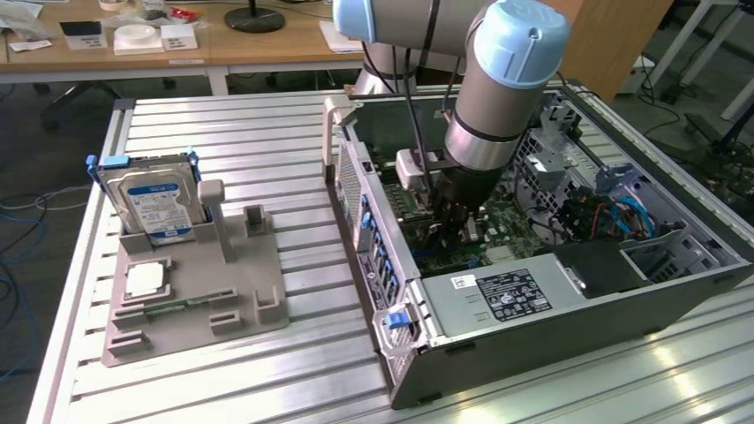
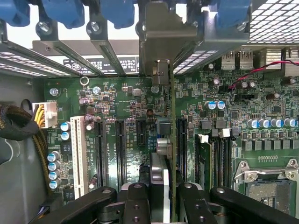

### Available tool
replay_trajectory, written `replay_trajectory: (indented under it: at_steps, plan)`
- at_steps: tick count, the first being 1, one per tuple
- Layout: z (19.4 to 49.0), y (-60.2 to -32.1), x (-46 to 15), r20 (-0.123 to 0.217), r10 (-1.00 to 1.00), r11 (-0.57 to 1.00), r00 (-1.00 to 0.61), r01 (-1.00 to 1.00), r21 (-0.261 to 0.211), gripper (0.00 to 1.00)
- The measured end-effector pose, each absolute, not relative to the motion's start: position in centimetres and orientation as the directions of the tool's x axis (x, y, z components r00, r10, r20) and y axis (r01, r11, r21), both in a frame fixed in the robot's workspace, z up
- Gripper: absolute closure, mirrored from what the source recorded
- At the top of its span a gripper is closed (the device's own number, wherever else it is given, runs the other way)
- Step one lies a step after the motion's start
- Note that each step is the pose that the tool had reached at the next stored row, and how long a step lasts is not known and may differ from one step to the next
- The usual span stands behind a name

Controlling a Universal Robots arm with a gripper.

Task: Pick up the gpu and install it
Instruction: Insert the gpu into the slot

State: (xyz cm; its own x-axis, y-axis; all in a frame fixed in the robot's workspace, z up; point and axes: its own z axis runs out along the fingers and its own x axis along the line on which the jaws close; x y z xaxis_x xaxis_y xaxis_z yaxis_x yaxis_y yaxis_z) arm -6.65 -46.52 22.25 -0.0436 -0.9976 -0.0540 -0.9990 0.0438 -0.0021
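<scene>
The gpu (image 2: pixel 171 140) is a thin card seen from its edge. It stands up straight between the gripper (image 2: pixel 163 196) fingers, which are closed tight on it. The card hangs just over the green motherboard (image 2: pixel 131 107), inside the open computer case (image 1: pixel 566 300). Its metal bracket (image 2: pixel 161 42) reaches up to the back wall of the case, next to the blue clips (image 2: pixel 117 11). The card's bottom edge looks lined up beside the long black slots (image 2: pixel 120 149), but I cannot tell if it is pushed in all the way.

So the picking up is done. The putting in looks like it is under way but not finished, because the fingers are gripping the card.

In the exterior view the arm (image 1: pixel 495 115) reaches down into the case. On the exterior view's left, a grey holder tray (image 1: pixel 194 305) sits on the metal table (image 1: pixel 236 141). A hard drive (image 1: pixel 154 203) with a blue label stands in it.
</scene>
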Motion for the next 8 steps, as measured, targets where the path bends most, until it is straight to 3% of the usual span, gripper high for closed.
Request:
replay_trajectory:
  at_steps: [8]
  plan:
    - [22.14, -46.52, -6.65, -0.054, -0.998, 0.044, -0.044, -0.999, -0.002, 0.72]
